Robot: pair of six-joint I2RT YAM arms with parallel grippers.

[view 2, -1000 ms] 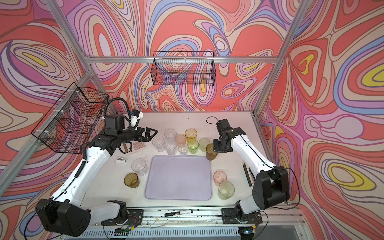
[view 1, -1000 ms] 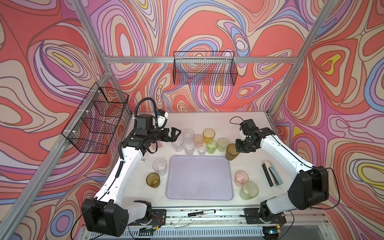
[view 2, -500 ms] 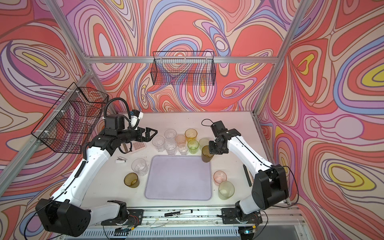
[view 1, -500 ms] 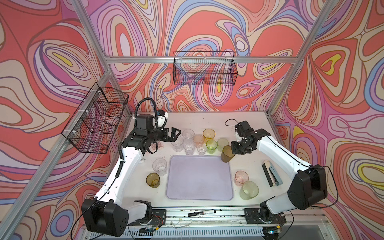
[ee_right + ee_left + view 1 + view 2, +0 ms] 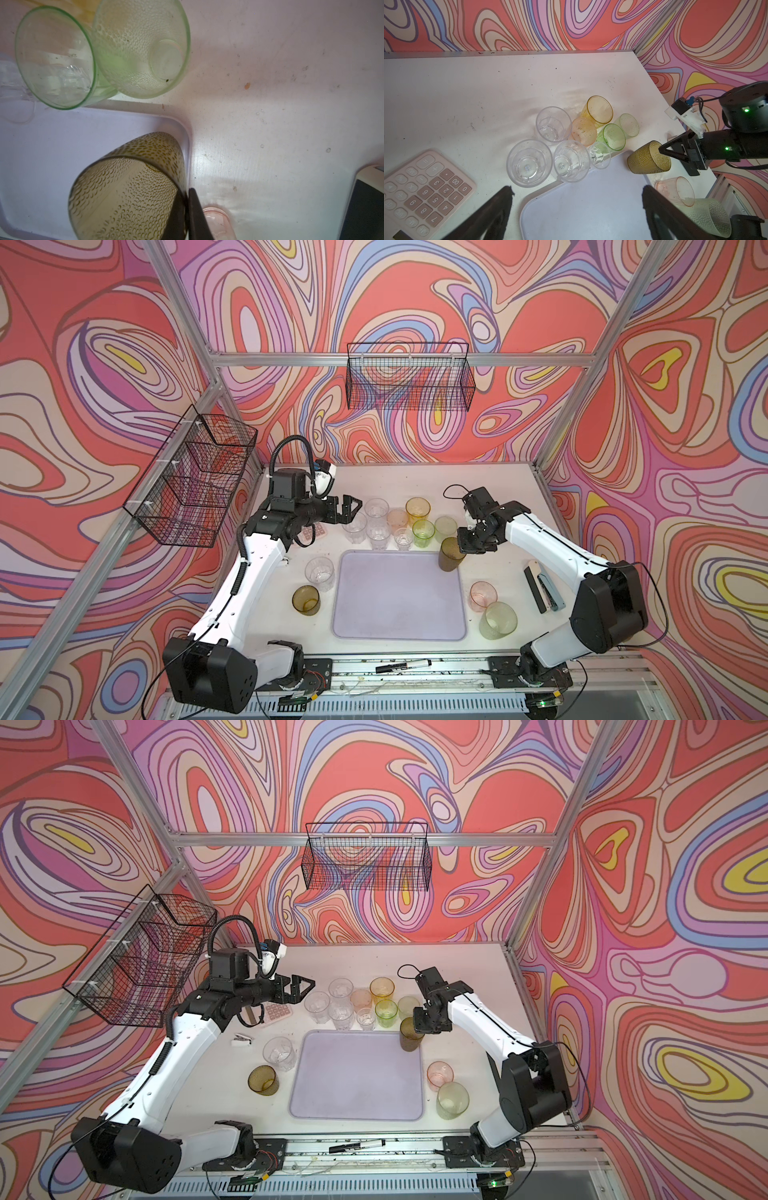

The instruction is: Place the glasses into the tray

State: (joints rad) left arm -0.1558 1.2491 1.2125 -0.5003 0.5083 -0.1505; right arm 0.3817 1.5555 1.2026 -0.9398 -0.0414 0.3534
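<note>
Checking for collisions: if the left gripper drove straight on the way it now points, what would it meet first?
Most likely the huddle of clear faceted tumblers directly ahead of the left gripper. Its height over them is unclear, so it might pass above their rims.

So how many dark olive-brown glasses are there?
2. One olive-brown glass is pinched by the right gripper at the tray's far right corner; the other glass stands on the table left of the tray. None looks hidden.

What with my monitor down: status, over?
Right gripper shut on rim of olive-brown glass, at far right corner of lavender tray. Left gripper open, empty, beside clear glasses. Nothing blocking.
</note>
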